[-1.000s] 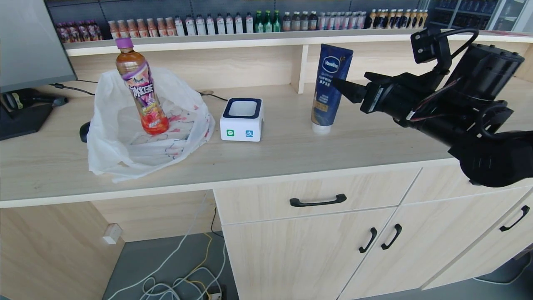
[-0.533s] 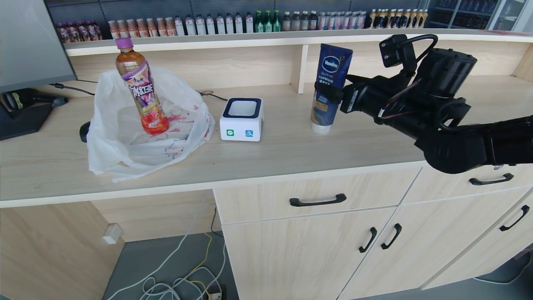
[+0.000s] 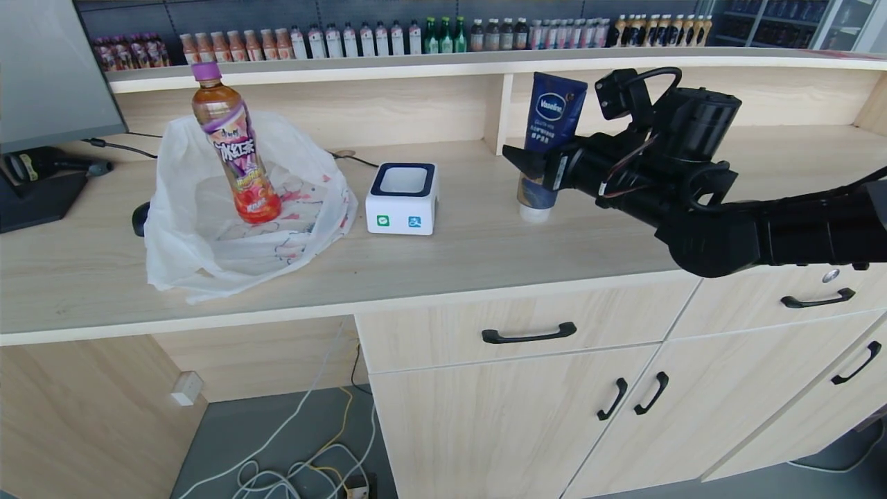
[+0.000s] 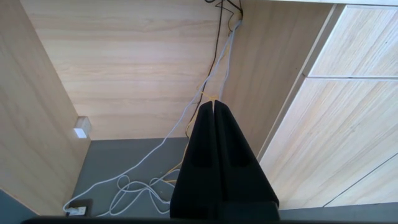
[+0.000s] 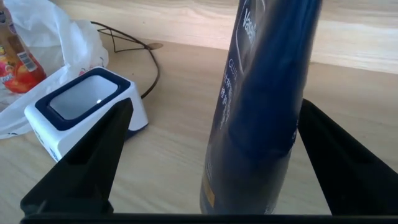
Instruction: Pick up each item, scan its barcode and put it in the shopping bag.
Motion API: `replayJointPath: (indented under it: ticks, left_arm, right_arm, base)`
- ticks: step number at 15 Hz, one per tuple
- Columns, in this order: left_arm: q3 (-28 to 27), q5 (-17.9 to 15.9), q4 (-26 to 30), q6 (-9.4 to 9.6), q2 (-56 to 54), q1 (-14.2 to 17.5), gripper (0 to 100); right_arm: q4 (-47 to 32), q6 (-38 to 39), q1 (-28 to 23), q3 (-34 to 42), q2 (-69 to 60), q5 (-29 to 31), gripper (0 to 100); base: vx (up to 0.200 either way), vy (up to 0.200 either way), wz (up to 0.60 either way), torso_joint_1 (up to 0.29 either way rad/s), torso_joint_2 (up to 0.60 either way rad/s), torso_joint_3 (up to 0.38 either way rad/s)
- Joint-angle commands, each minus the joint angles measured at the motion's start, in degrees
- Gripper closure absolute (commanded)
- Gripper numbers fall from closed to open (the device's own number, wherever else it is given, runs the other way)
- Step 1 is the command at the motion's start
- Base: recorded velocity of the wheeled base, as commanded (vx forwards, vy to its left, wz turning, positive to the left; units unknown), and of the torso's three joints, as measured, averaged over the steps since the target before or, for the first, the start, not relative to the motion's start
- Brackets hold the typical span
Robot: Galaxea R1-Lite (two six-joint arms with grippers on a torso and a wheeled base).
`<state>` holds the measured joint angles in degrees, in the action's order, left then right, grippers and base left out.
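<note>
A dark blue lotion tube (image 3: 552,114) stands cap-down on the wooden counter (image 3: 485,249), right of the white barcode scanner (image 3: 403,198). My right gripper (image 3: 539,168) is open at the tube's lower half, one finger on each side and apart from it. In the right wrist view the tube (image 5: 264,106) rises between the two fingers (image 5: 81,174), with the scanner (image 5: 87,109) beyond. A purple-capped drink bottle (image 3: 234,149) stands upright in the white shopping bag (image 3: 201,242) at the left. My left gripper (image 4: 214,124) is shut and empty, low beside the cabinet fronts.
A monitor and a handheld scanner (image 3: 41,166) occupy the counter's far left. A vertical shelf divider (image 3: 497,114) stands just behind the tube. Drink bottles line the back shelf (image 3: 443,34). Cables (image 4: 143,180) lie on the floor under the counter.
My right arm has swung left and forward, bringing its open fingers from right of the tube to either side of it. Tube, bottle and bag have stayed put.
</note>
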<state>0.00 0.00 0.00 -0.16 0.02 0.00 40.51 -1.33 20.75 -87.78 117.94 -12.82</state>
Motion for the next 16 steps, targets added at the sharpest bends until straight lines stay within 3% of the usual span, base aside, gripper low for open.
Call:
replayJointPath:
  ticks: [1,16]
  left_arm:
    - [0.0,0.0,0.0,-0.02,-0.02,0.0,100]
    - [0.0,0.0,0.0,-0.02,-0.02,0.0,100]
  right_arm:
    - [-0.78,0.01,0.43,-1.6,1.76,-0.01,0]
    - [-2.8,-0.08,0.43,-6.96,5.72,0.26,0]
  base:
    - [0.0,0.0,0.0,0.0,0.0,0.0]
    - [0.0,0.0,0.0,0.0,0.0,0.0]
